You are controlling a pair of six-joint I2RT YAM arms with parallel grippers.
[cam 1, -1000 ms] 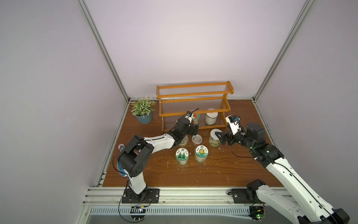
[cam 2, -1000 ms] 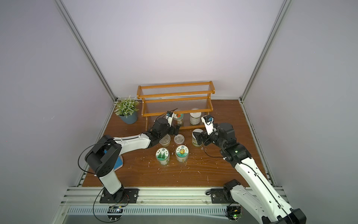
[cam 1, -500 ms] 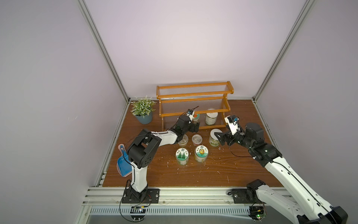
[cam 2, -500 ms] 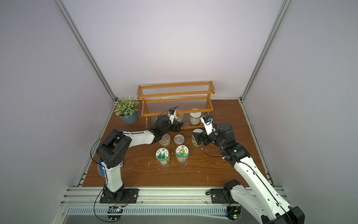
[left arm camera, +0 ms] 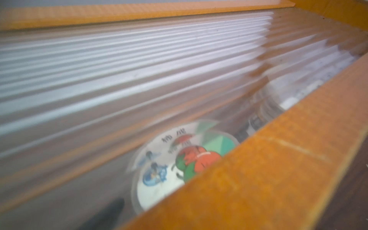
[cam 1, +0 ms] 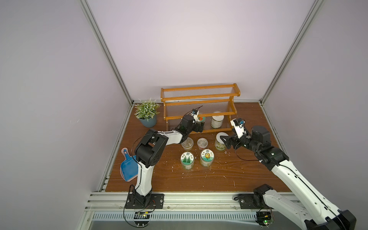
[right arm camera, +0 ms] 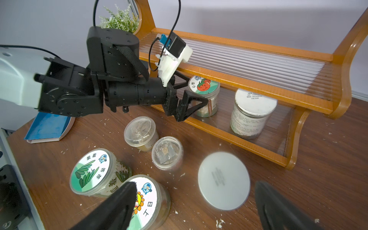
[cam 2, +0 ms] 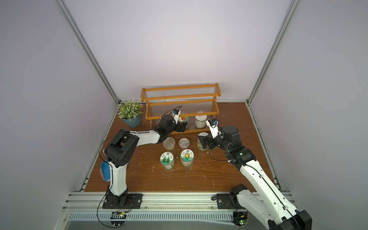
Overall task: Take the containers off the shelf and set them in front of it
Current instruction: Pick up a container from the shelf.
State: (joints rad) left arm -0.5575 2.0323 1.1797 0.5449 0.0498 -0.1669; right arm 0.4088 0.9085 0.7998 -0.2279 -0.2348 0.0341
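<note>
Nearest us, the leaf jar (cam 1: 187, 157) and the sunflower jar (cam 1: 207, 155) stand side by side on the surface (cam 1: 199, 179), just left of the right claw (cam 1: 226, 142), with the sunflower jar closer to it. A blue dustpan (cam 1: 129, 169) lies well to the left of the left claw (right arm camera: 197, 90), by that arm's base.

The right claw is released. Its jaws are wide, and the white-lid jar (right arm camera: 224, 180) stands upright on the surface below and beyond them. Left of this claw, past that jar, the right tub (right arm camera: 167, 152) and the left tub (right arm camera: 140, 130) sit just beside each other.

Farther off, the left claw reaches under the middle tier of the shelf (cam 1: 199, 97). It is also released, with one jaw on either side of the tomato jar (right arm camera: 204, 85) on the bottom tier — we cannot tell whether either jaw touches it. To that claw's right, on the same tier, the labelled jar (right arm camera: 249, 117) stands upright, apart from the tomato jar. Off to the claw's left, beside the end of the shelf, is the plant (cam 1: 147, 111).
</note>
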